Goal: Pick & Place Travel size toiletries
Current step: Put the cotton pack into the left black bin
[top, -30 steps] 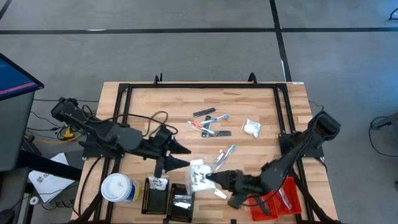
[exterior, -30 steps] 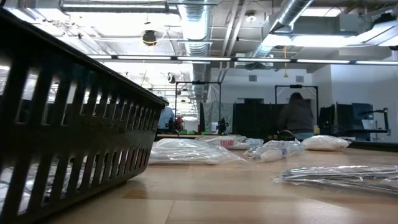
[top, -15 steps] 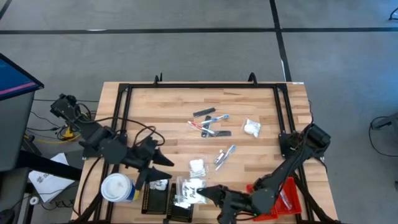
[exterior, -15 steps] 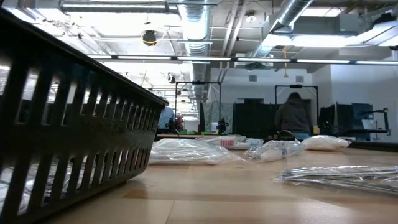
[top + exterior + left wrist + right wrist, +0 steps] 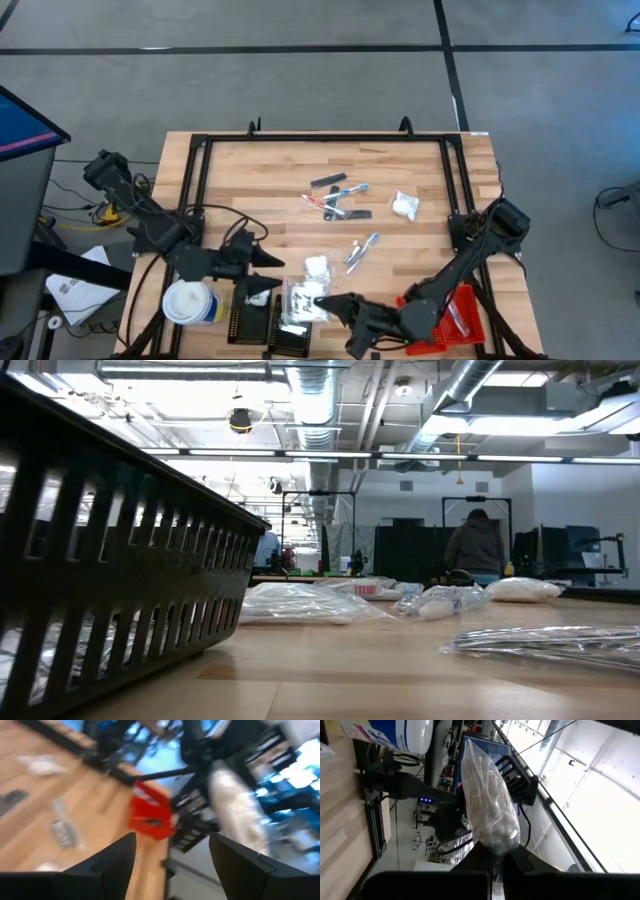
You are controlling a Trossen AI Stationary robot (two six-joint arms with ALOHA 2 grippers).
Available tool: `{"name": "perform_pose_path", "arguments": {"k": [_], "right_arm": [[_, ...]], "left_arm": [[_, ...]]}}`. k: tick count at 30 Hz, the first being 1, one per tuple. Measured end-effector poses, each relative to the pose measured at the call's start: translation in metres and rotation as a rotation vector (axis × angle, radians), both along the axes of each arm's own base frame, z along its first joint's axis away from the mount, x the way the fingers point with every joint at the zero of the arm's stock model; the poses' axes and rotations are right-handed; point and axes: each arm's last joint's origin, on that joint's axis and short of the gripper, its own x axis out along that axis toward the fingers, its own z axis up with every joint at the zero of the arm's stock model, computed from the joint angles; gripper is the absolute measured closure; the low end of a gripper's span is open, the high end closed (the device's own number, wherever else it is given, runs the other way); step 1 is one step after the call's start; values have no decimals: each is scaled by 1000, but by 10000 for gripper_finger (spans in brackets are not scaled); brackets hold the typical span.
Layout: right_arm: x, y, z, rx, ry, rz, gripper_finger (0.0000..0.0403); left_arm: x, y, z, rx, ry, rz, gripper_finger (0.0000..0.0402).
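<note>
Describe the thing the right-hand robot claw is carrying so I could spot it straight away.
Look at the near edge of the wooden table, beside the black trays. The right gripper is shut on a clear bag of white sticks above them. Unlike the loose packets lying flat on the wood, it hangs from the fingers.

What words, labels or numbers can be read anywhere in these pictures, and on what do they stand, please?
None can be read.
Round canister: its blue and white label carries red print, too blurred to read.
Paper sheet beside the table: dark marks, too small to read.
Clear packet in the right claw: no print visible.
Boxed item on the table: red mark, unreadable.
</note>
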Motion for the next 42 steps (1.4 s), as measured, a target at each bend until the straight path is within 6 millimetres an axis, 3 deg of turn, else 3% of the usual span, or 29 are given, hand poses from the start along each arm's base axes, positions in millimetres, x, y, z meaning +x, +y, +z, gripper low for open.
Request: {"name": "perform_pose_path", "arguments": {"k": [6,14,25,37,42], "right_arm": [[0,0,0,0,0,0,400],[0,0,0,0,0,0,400],[1,-1,0,0,0,-4,399],[4,-5,0,8,-1,-16,399],[4,-5,0,9,-1,-17,399]], "left_arm": [[2,-4,-1,-74,-136,-108,151],[2,-4,-10,-86,-130,-107,148],[2,-5,-7,-91,-187,-111,157],[11,-12,-14,-81,-194,-121,214],[11,-13,-14,-88,-190,-140,285]]}}
